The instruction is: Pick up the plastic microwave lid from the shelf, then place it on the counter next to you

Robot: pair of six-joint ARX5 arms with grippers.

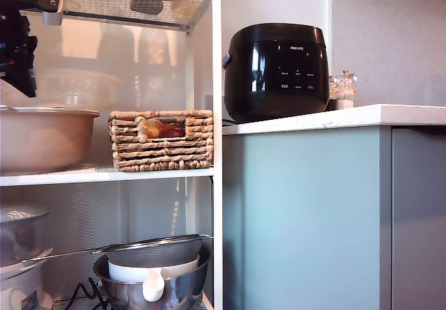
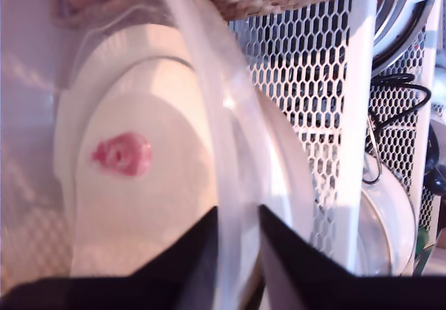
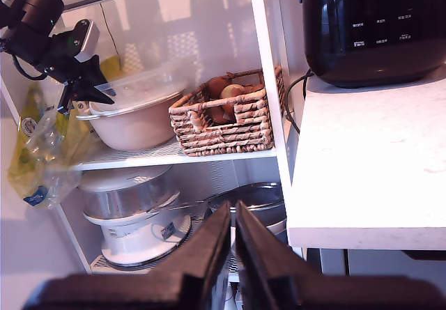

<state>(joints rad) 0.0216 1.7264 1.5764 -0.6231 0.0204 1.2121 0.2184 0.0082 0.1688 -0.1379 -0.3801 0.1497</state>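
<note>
The shelf (image 1: 217,115) is carrying a beige bowl (image 1: 42,139) and wicker basket (image 1: 162,140); the counter (image 1: 348,117), at the exterior view's right, is bearing a black cooker (image 1: 277,70).

Plastic microwave lid (image 2: 139,171) blurred, edge-cropped.

— Where's the clear, slightly frosted plastic microwave lid (image 3: 143,86)?

— Lying open side up in the beige bowl on the middle board of the tall white metal-framed shelf (image 1: 217,150), rim flared outward (a small red mark (image 2: 122,153) shows at its centre).

— And the white stone-like counter slab (image 3: 369,171)?

— Just beside the shelf, on the exterior view's right, over a pale blue-grey cabinet front.
</note>
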